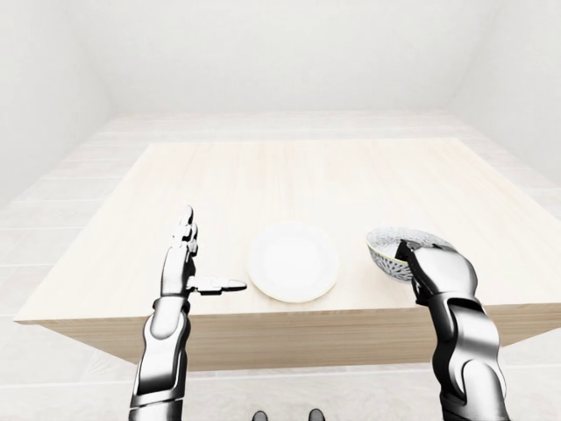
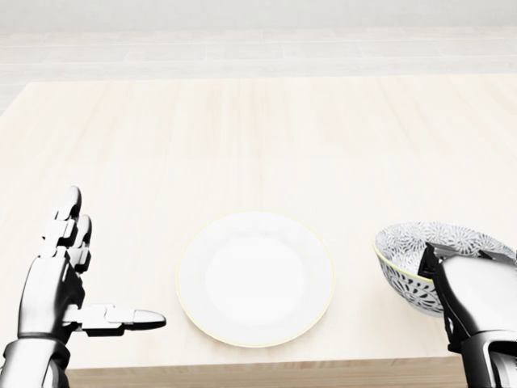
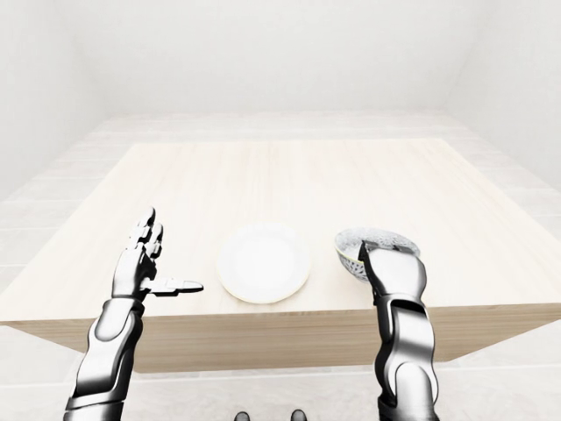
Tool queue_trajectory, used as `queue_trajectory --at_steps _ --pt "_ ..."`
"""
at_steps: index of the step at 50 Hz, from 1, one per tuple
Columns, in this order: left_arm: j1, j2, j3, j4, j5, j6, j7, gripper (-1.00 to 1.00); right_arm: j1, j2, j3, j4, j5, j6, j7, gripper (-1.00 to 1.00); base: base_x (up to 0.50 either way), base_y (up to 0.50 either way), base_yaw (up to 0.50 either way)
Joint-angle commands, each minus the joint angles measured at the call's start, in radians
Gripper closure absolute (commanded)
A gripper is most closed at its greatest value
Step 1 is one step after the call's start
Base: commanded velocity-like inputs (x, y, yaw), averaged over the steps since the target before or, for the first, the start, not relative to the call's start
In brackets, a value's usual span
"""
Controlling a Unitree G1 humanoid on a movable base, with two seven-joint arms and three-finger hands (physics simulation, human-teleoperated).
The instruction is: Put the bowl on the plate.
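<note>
Bright, even light comes from above, so the pale counter [image 2: 258,137] and the white plate [image 2: 255,279] look washed out, shadows are very faint, and everything is sharp to the edges.

Head view: plate [image 2: 254,279] on table [image 2: 258,129] at lower centre, bowl [image 2: 400,257] lower right, apart from it, right hand [image 2: 477,305] clamped on its rim, left hand [image 2: 56,287] lower left.
</note>
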Motion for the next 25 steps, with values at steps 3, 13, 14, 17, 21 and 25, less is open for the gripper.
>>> queue_trajectory --at_steps 3,13,14,17,21,25 --pt "-0.003 0.003 0.004 0.006 -0.002 -0.002 -0.001 -1.00 -0.086 -0.005 0.039 0.009 -0.044 0.000 0.028 0.62 0.00 0.00 0.00" --pt "0.004 0.004 0.004 0.000 0.002 -0.003 -0.002 -1.00 -0.155 0.006 0.102 0.052 -0.036 0.000 0.015 0.62 0.00 0.00 0.00" --pt "0.004 0.005 0.005 0.001 0.002 -0.004 -0.003 -1.00 -0.160 0.006 0.105 0.055 -0.036 0.000 0.016 0.62 0.00 0.00 0.00" --pt "0.000 0.005 0.006 0.007 0.001 -0.005 -0.003 -1.00 -0.172 0.006 0.112 0.056 -0.034 0.000 0.023 0.62 0.00 0.00 0.00" --pt "-0.009 0.005 0.004 0.021 0.007 -0.005 0.003 -1.00 -0.193 0.004 0.121 0.070 -0.032 0.000 0.017 0.62 0.00 0.00 0.00" --pt "0.001 0.004 0.002 0.007 0.008 -0.003 0.001 -1.00 -0.202 0.004 0.130 0.081 -0.029 0.000 0.013 0.62 0.00 0.00 0.00"
